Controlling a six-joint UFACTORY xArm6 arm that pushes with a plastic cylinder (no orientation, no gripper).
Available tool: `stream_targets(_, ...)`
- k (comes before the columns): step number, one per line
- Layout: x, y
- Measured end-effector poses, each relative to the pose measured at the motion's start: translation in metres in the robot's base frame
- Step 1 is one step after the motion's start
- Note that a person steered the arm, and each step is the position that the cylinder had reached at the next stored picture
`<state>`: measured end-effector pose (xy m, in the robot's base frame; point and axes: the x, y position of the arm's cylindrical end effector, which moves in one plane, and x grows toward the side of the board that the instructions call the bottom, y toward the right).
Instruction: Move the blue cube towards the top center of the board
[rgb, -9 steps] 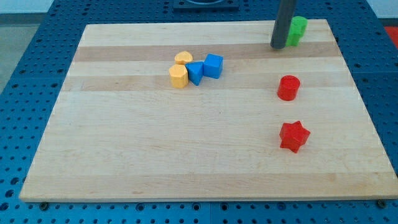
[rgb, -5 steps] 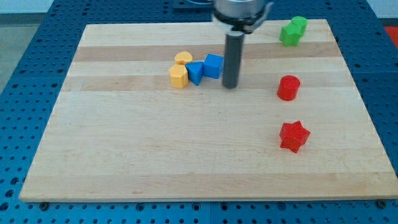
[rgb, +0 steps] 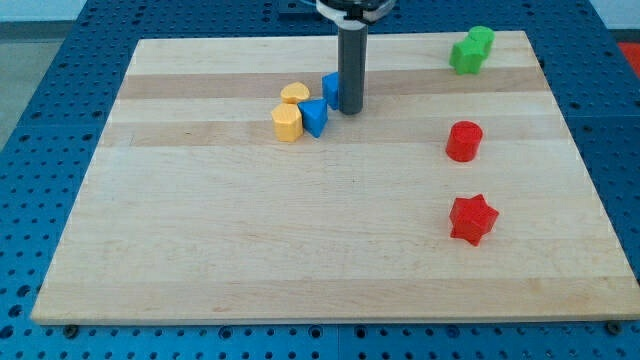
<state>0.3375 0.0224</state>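
Pale wooden board (rgb: 330, 250) fills most of the view, lying on a blue perforated table (rgb: 40, 70). From the top of the view the dark rod (rgb: 351, 60) of the arm comes down, and my tip (rgb: 350, 110) rests on the board at its upper centre. No jaws exist on this arm: the rod is bare, holds nothing, and can only shove.

What the coming move turns on is this: the blue cube (rgb: 331, 88) lies at about eleven o'clock from my tip, touching the rod or just beside it, and the rod covers the cube's right part. I am thus below and to the view's right of the cube, while the goal lies at twelve o'clock. A push from here would, I judge, send it up but also leftward, so the tip may need to come more squarely under the block.

Only a sliver of the cube shows: bright blue, small, flat-faced. Its full outline cannot be made out.

At seven o'clock from the cube sits a blue wedge-like block (rgb: 314, 117), with a yellow block (rgb: 287, 123) touching it on the left and a second yellow block (rgb: 294, 94) above that. Well apart, on the view's right, are a red star-shaped block (rgb: 472, 219), a red cylinder (rgb: 464, 141) and a green block (rgb: 471, 50) at the top corner.
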Motion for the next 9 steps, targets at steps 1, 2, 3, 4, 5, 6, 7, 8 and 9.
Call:
stream_targets(1,-0.004,-0.006)
stream_targets(2,0.0,-0.032)
stream_targets(3,0.0,-0.052)
stream_targets(4,-0.005,-0.052)
stream_targets(5,-0.017,-0.038)
stream_targets(6,-0.027,-0.015)
stream_targets(7,-0.038,0.0)
stream_targets(8,-0.048,0.009)
stream_targets(9,-0.057,0.014)
